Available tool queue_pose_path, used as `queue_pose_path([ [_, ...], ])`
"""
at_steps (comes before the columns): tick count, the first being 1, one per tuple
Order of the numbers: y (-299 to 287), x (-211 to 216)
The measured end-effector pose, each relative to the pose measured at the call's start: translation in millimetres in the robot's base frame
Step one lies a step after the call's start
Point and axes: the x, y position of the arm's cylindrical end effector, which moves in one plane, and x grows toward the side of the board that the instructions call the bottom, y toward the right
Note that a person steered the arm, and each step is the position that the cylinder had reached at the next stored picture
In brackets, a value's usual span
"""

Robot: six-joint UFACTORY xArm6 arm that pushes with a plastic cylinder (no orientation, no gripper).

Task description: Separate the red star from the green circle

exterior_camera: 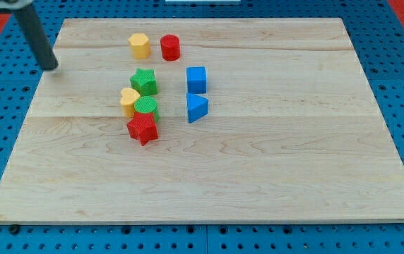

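The red star (143, 128) lies left of the board's middle, touching the green circle (146, 107) just above it. A yellow heart (129, 101) touches the green circle's left side. A green star (144, 82) sits right above them. My tip (50, 66) is at the board's upper left edge, far to the left of and above this cluster, touching no block.
A yellow hexagon (139, 45) and a red cylinder (170, 47) stand near the top. A blue cube (196, 79) and a blue triangle (197, 107) are to the right of the cluster. The wooden board (258, 176) lies on a blue pegboard.
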Motion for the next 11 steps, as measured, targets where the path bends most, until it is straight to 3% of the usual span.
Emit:
queue_pose_path([
  [2, 171, 171],
  [3, 207, 212],
  [5, 228, 155],
  [7, 141, 160],
  [8, 180, 165],
  [9, 250, 129],
  [10, 275, 96],
  [11, 221, 95],
])
